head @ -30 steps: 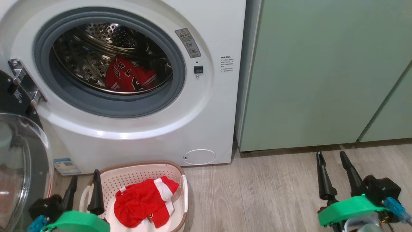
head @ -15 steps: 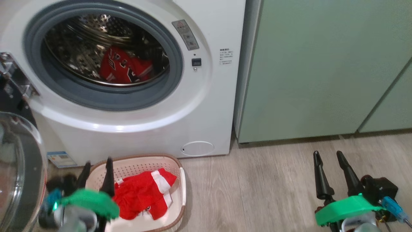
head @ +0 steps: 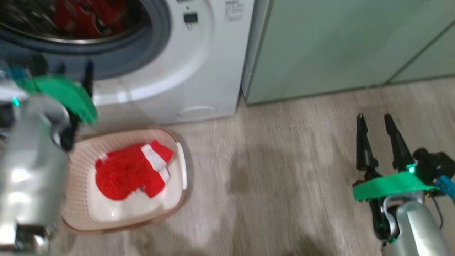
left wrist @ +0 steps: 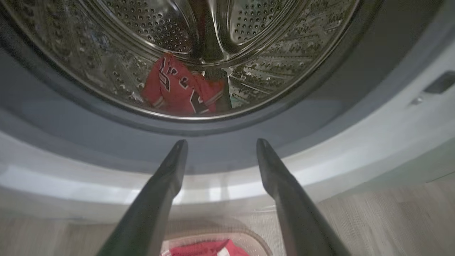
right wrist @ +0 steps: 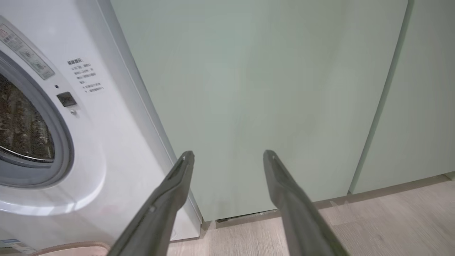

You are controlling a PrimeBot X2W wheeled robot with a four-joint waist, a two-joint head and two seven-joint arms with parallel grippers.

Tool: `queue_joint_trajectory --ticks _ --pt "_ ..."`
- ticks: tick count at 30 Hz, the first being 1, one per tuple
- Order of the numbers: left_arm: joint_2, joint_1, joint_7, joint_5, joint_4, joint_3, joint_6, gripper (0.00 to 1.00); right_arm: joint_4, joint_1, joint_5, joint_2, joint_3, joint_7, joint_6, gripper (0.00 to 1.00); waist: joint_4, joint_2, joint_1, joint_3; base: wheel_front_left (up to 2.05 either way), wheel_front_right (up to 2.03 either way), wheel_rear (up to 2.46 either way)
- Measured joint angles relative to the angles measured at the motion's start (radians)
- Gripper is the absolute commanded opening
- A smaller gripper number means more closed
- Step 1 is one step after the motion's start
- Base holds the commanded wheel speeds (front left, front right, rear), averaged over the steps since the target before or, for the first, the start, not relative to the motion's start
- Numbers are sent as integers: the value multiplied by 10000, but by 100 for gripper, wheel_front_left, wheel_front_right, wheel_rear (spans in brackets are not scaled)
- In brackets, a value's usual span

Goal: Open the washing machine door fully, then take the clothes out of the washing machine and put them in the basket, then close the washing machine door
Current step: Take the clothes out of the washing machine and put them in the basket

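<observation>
The washing machine (head: 185,71) stands at the upper left with its drum mouth uncovered; the washing machine door is out of view. One of the clothes, red with black-and-white lettering (left wrist: 181,89), lies at the bottom of the steel drum (left wrist: 270,42). My left gripper (left wrist: 221,142) is open with nothing in it. It is raised in front of the grey gasket, just below the drum mouth (head: 75,65). Another red garment with white trim (head: 131,174) lies in the cream basket (head: 179,160) on the floor before the machine. My right gripper (head: 374,118) hangs open and empty at the lower right, facing the cabinets (right wrist: 229,153).
Pale-green cabinet doors (head: 320,42) stand right of the washer. Wood-look floor (head: 277,177) stretches between the basket and my right arm. The head view is blurred.
The head camera has tilted down, so the whole picture has shifted up. My left gripper has moved from above the basket to the front of the drum mouth. The right gripper has moved back a little.
</observation>
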Motion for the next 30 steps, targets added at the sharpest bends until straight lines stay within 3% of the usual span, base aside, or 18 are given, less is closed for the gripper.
queue_joint_trajectory --ticks 5,7,23,30 --pt "445 -1807 506 -8 709 -8 0 100 -199 -540 0 23 -29 0 0 100 -294 0 0 988 0 0 0" --pt "892 -2877 792 73 1220 -130 0 100 -359 -1021 0 40 -25 0 0 100 -531 0 0 1712 0 0 0" --pt "2174 -7105 2452 458 2456 -857 0 100 -1081 -2522 174 105 -268 0 0 100 -1387 -1 0 4729 0 0 0" --pt "2640 -8183 3156 458 2874 -1127 0 100 -1122 -2827 449 117 -222 -2 0 100 -1641 -1 1 5644 0 0 0"
